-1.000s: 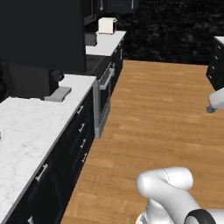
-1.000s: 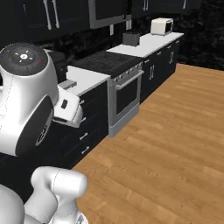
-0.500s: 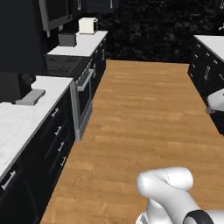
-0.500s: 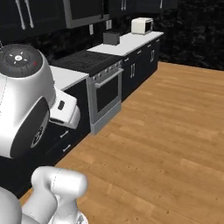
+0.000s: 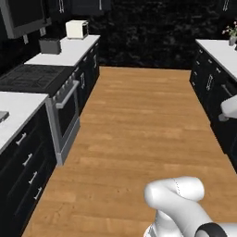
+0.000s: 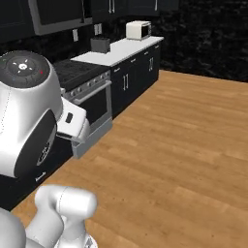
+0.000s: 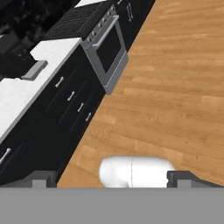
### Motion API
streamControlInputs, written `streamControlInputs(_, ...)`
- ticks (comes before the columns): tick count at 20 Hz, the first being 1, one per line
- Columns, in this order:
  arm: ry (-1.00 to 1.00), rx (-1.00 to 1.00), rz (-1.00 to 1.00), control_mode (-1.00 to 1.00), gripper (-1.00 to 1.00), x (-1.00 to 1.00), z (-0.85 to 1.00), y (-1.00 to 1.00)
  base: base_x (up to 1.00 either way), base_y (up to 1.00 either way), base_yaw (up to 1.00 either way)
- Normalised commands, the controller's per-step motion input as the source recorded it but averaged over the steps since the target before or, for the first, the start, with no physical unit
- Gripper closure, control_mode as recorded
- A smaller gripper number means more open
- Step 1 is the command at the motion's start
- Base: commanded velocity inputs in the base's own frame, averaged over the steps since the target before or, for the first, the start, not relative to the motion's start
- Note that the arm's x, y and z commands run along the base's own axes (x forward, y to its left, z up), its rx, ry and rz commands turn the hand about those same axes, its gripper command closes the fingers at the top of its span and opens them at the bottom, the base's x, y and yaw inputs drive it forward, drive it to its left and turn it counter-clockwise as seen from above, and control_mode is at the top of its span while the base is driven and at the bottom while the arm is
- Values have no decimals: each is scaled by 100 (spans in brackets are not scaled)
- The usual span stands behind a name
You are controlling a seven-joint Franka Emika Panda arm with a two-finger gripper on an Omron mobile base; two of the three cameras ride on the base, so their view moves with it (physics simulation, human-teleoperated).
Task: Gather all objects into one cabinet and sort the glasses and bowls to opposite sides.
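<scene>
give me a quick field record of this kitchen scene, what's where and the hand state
setting: kitchen aisle with wooden floor
stove: set in the black units along the left counter
toaster: on the white counter beyond the stove
microwave: far end of that counter
hand: open, holding nothing, over the floor
task objects: none in sight

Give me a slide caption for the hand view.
Open gripper above the wooden floor, beside the oven.

You see a warm wood-plank floor (image 5: 143, 115), matt; counter (image 5: 69, 52) top white, stone-like; oven (image 5: 65, 109) front brushed grey metal; drawer units (image 7: 57, 118) matt black.
</scene>
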Motion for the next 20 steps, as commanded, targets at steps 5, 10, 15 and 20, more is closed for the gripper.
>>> streamControlInputs(5, 0, 0, 0, 100, -100, 0, 0, 0, 97, -50, -12)
streamControlInputs(10, 0, 0, 0, 100, -100, 0, 0, 0, 97, -44, -14)
streamControlInputs(15, 0, 0, 0, 100, -100, 0, 0, 0, 92, -40, -14)
streamControlInputs(20, 0, 0, 0, 100, -100, 0, 0, 0, 83, -31, -14)
